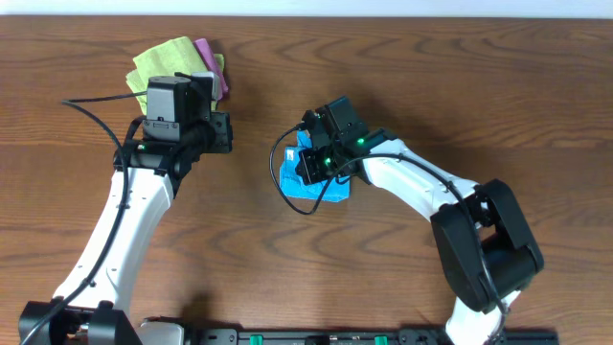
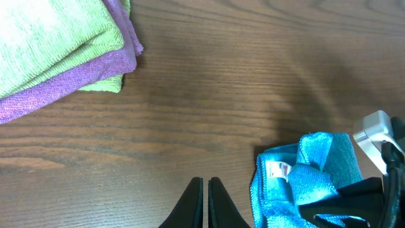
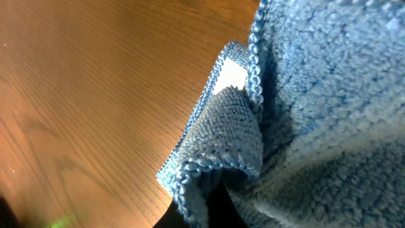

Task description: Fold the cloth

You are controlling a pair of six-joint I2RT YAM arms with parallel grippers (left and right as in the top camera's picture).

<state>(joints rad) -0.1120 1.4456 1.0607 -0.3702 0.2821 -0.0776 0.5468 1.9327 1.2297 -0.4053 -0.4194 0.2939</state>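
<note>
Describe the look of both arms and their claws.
The left arm and right arm have white tubular links, black joints and black cables looping alongside. The left claw is black and tapers to thin points. A green light glows by the right claw.

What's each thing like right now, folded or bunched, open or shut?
blue cloth, folded, but not neatly
lime-green cloth, folded, top of pile
pink-purple cloth, folded, in same pile
left gripper, shut, holding nothing
right gripper, shut on the blue cloth
</note>
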